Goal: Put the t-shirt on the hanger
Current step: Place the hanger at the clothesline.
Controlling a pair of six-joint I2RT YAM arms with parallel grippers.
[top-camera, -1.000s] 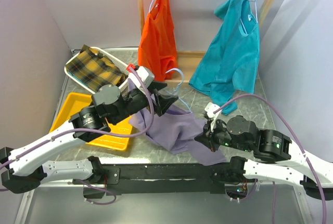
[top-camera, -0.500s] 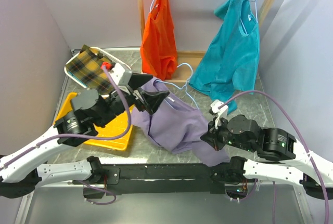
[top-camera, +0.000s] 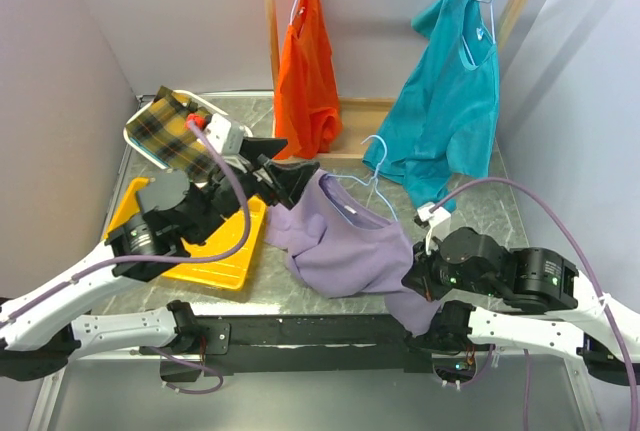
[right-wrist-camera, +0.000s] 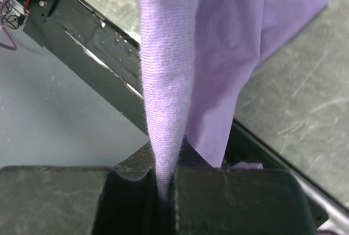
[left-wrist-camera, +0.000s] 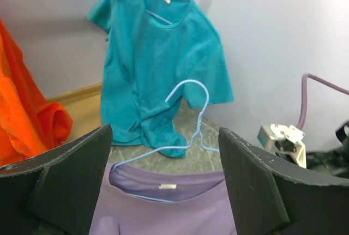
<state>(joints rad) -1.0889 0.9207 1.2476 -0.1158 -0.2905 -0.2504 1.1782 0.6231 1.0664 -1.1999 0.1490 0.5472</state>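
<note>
Hanger point(left-wrist-camera: 188, 114) left loose in collar; slip-out risk.
T-shirt point(top-camera: 345, 246) is spread mid-frame in top view, w/ its lower edge pinched tight in the right gripper point(right-wrist-camera: 162, 183) at lower right. Left gripper point(top-camera: 285, 164) is seen released, jaws wide, nothing grasped, just left of the collar. The hanger's hook is seen poking up from the neck opening, w/ wire only partly inside, so far as can be told. Since the wire isn't held, it could be dragged out or tipped flat if the hem is tugged. The hook sits near the teal t-shirt point(top-camera: 450, 91), so a snag is poss. If the left jaws are closed carelessly, cloth could be caught instead of the thin wire.
</note>
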